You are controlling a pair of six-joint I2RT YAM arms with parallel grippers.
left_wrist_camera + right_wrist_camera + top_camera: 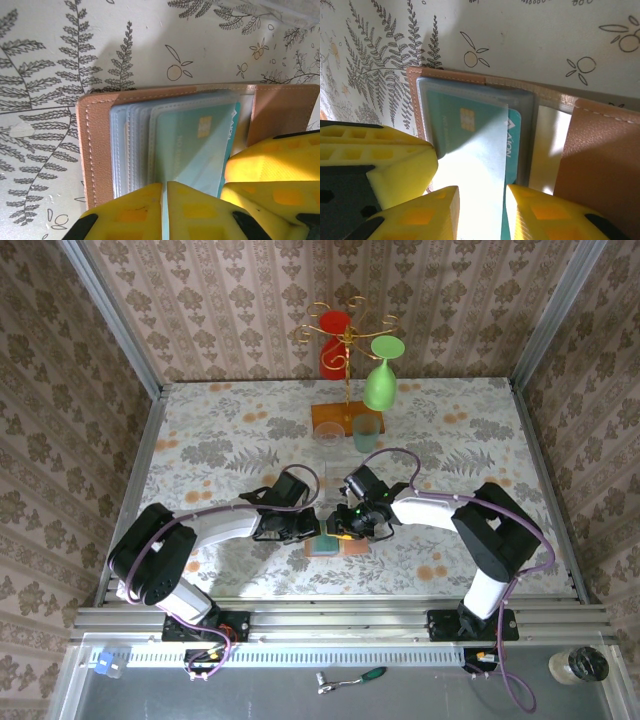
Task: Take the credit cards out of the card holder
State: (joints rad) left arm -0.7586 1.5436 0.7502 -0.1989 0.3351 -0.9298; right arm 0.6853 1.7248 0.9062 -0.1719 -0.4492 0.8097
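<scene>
Top external view: a brown leather bifold card holder [331,546] lies open on the floral tabletop [220,440] between both arms, with the left and right grippers close together over its card pocket.

Left wrist view: the left jaws are clenched on a thin clear plastic pocket leaf [163,172]. A teal plastic credit card [195,147] sits pocketed just beyond.

Right wrist view: the card's long axis seems to run straight toward the right jaws. They stand parted around a pale translucent sheet [477,175], and I cannot tell whether they grip it. The right arm looks better placed to draw the card.
</scene>
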